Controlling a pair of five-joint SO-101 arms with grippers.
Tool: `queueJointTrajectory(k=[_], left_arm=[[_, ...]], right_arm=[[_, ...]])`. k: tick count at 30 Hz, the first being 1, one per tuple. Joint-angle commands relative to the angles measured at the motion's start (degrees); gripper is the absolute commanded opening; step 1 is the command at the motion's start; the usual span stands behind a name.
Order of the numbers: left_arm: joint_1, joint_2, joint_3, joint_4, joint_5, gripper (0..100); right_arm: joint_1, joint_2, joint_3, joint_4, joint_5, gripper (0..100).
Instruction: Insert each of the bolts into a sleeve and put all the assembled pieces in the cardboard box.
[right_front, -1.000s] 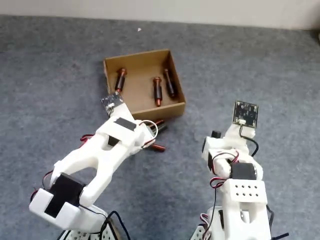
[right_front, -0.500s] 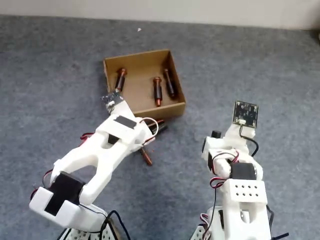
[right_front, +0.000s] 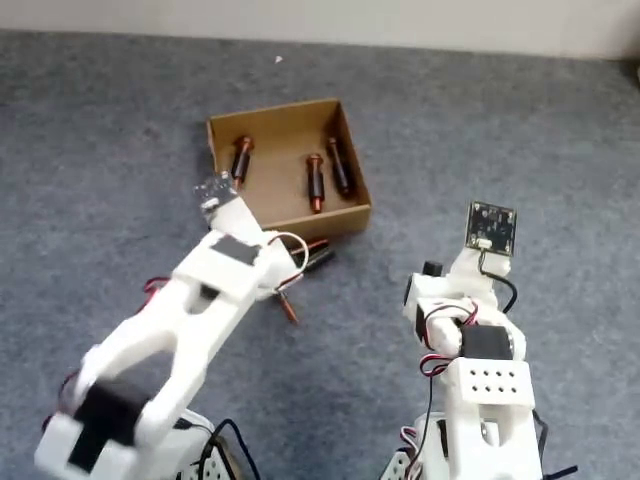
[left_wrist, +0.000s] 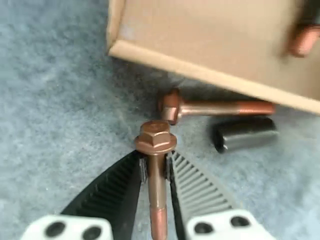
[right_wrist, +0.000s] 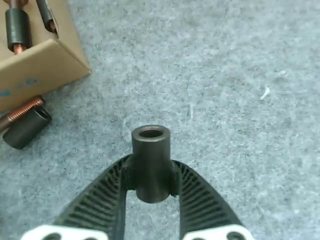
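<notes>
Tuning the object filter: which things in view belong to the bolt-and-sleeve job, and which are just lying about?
Job:
- held bolt in the left pincer
- held sleeve in the right pincer
- loose bolt and loose sleeve beside the cardboard box
- three assembled pieces inside it

Lying about:
- white scrap on the grey carpet

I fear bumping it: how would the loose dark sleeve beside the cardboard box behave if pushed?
The sleeve is a cylinder on its side, so it probably rolls. It looks like rigid metal, likely heavy. The carpet may slow it.
</notes>
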Motion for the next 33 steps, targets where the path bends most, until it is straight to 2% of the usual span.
queueJointTrajectory(k=[1, 5, 9, 17, 22, 30, 33], left_arm=[[-0.8, -16.7, 5.0, -0.1, -5.1, 0], [-1.2, -27.1, 10.5, -1.6, -10.8, 0], [-1.2, -36.4, 16.3, -4.9, -16.9, 0], [-1.1, -54.5, 27.8, -12.2, -25.2, 0], [-0.7, -67.2, 34.4, -16.8, -26.7, 0], [-0.7, -83.6, 36.4, -16.7, -27.0, 0], [-0.7, -87.5, 36.4, -16.7, -27.0, 0]], right_arm=[[0.2, -1.6, -0.7, 0.7, 0.0, 0.5], [0.2, -3.7, -0.2, 1.1, 0.0, 0.5], [0.1, -12.1, 2.6, 1.7, 0.0, 0.5], [-9.4, -28.5, 11.5, 1.7, 0.0, 0.5], [-14.9, -35.3, 15.1, 1.5, 2.9, 0.5], [-24.5, -48.0, 21.3, 1.5, 7.2, 0.5], [-27.6, -48.3, 22.3, 0.3, 8.5, 0.5]])
